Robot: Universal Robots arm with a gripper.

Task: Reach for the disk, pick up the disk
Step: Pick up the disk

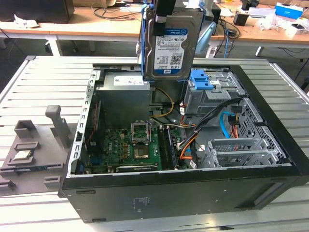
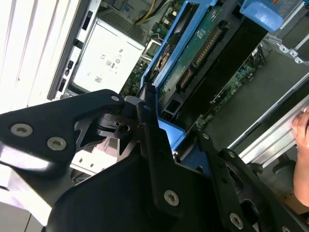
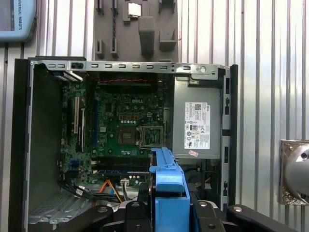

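Exterior view, silver-grey disk (image 1: 174, 48) upright, white-blue label, blue frame, gripper (image 1: 166, 8) clamped on it

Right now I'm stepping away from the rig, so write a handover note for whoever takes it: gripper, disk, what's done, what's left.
Gripper: jaws shut on the disk, clamping its blue-framed edges.
Disk: upright in the air above the open computer case, label toward the exterior camera, apparently clear of everything inside.
Done: reach and pick-up.
Left: nothing of this task, as far as shown.
A person's hand is close by, in the second wrist view.
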